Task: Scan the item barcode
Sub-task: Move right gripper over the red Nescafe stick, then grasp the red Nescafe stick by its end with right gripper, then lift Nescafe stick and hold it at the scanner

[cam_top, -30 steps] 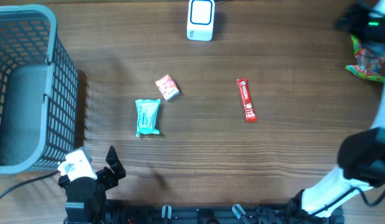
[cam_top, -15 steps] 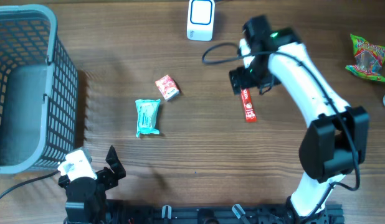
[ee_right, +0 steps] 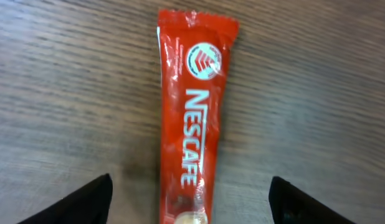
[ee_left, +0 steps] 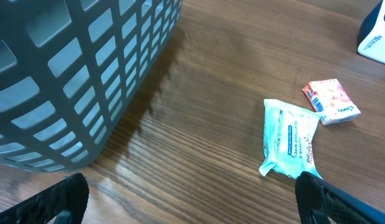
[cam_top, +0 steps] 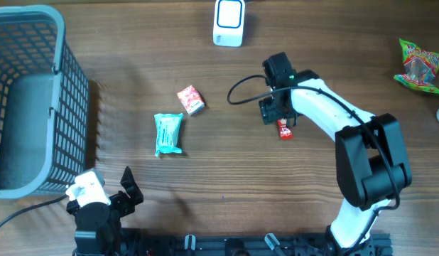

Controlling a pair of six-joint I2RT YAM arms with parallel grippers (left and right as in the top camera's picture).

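Observation:
The item under my right gripper (cam_top: 277, 114) is a red Nescafe stick (ee_right: 192, 118) lying flat on the wood, its lower end showing in the overhead view as the red stick (cam_top: 284, 129). In the right wrist view the right gripper (ee_right: 189, 202) is open, one finger (ee_right: 86, 200) on each side of the stick and apart from it. The white barcode scanner (cam_top: 229, 22) stands at the table's far edge. My left gripper (ee_left: 192, 205) rests open at the near left, as the left gripper (cam_top: 118, 193) shows from overhead, holding nothing.
A grey mesh basket (cam_top: 60, 107) fills the far left. A teal packet (cam_top: 168, 134) and a small red-and-white box (cam_top: 191, 99) lie left of centre. A green snack bag (cam_top: 420, 66) sits at the right edge.
My right arm swung in from the right edge and came down over the red stick, its jaws narrowing a little. The left arm has not moved.

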